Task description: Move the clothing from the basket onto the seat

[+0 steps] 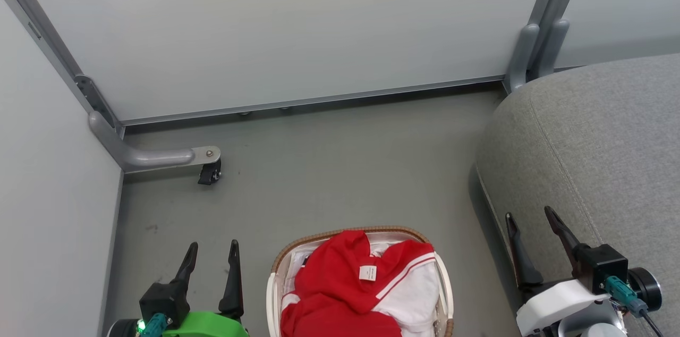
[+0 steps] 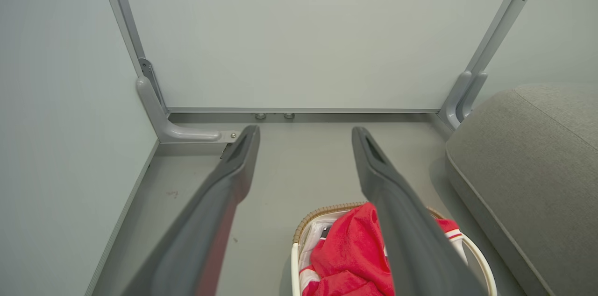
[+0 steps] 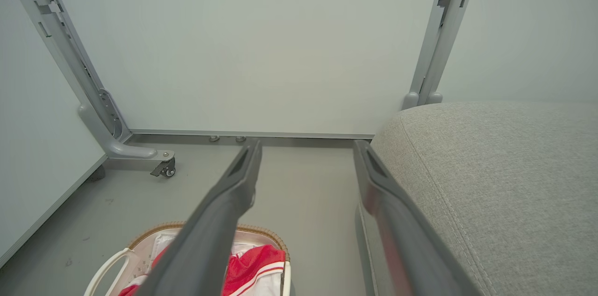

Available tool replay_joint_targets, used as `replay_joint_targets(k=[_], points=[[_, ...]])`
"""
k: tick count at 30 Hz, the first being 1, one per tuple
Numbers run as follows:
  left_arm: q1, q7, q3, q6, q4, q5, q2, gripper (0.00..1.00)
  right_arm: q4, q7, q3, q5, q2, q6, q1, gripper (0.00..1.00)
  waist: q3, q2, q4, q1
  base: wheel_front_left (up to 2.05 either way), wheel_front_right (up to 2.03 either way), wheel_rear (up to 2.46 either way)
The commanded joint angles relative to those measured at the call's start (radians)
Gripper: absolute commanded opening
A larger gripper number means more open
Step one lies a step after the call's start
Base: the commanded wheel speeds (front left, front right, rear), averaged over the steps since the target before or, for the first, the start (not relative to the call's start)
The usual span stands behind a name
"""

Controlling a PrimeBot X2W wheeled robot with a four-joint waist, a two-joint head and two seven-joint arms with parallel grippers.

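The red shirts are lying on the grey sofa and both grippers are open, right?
No. The red shirts are in the basket, not on the grey sofa, as the head view shows. The left gripper and right gripper are open.

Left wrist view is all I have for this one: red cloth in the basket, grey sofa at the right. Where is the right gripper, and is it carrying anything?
Observer: The right gripper is open and empty, by the seat's rounded edge, to the right of the basket.
Operator: Any mark on what lies inside?
Observer: A small white label lies on the red clothing, about mid-pile.
Operator: What sits at the end of the partition's grey foot?
Observer: A small black caster, under the foot's tip.
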Motion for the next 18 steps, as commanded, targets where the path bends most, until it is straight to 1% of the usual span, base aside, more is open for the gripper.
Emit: replay_joint_targets(k=[1,18], points=[[0.014,0.0,0.002,0.005,0.005,0.0,0.007,1.0,0.004,-0.005,-0.001,-0.001,-0.006,0.0,0.01,1.0,-0.001,0.0,0.0,0.0,0.0,0.0,0.0],[0.017,0.0,0.004,-0.005,0.014,-0.006,0.006,1.0,0.003,-0.005,-0.003,0.002,-0.006,0.0,0.013,1.0,-0.005,0.0,0.0,0.0,0.0,0.0,0.0]])
